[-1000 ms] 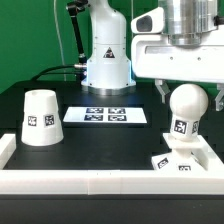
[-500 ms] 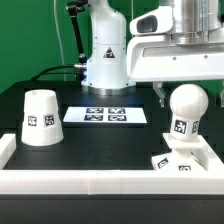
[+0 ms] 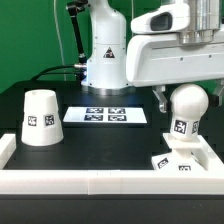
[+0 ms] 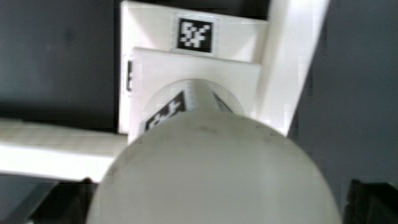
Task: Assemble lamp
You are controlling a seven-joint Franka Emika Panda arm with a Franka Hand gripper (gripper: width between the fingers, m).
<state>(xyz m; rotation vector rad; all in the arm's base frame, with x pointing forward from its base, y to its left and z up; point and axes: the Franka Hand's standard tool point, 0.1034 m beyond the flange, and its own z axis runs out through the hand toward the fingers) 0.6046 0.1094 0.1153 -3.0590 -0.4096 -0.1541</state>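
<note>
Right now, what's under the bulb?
The bulb stands by its stem on the square base. In the wrist view the bulb covers the joint.

Arm base stands upright at the far centre. The white hand housing hangs at the right, pointing straight down. The gripper has its jaws spread wide. Both dark fingers are visible.

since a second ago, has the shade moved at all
No. The shade stands where it did, upright on the exterior view's left of the marker board, with the same gap between them.
</note>
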